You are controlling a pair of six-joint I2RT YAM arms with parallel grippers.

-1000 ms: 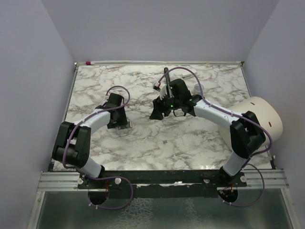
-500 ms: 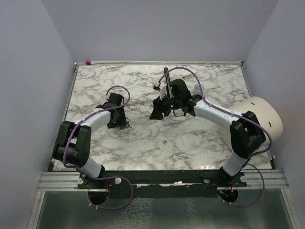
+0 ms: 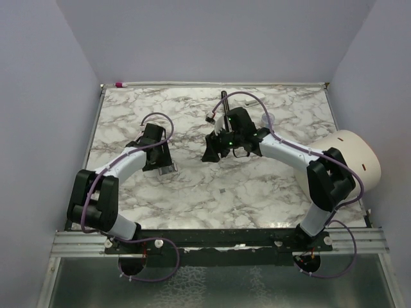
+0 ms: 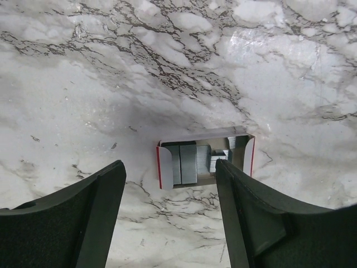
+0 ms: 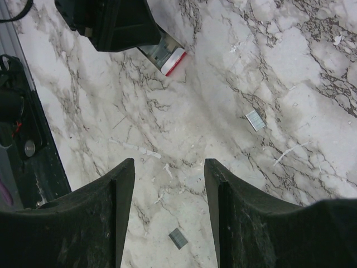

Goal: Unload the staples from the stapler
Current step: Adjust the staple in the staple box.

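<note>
— From above, where did the small red-and-white rectangular box of staples lie?
— On the marble worktop (image 3: pixel 257 192), at the tips of the left hand (image 3: pixel 160 162). The right hand (image 3: pixel 214 153) stood well apart to its right, so the left was nearer. The worktop's edges were far off.
— And the left wrist view?
— The box (image 4: pixel 205 162) lay crosswise, its long axis spanning the gap, with grey metal staples (image 4: pixel 187 163) showing inside. The left hand (image 4: pixel 170 166) was released, gripping nothing.
— The right wrist?
— The right hand (image 5: pixel 169 167) was spread and empty. The box (image 5: pixel 169 57) sat far ahead, just by the left hand (image 5: pixel 111 22). Loose grey staple strips (image 5: pixel 255 120) lay nearer.
</note>
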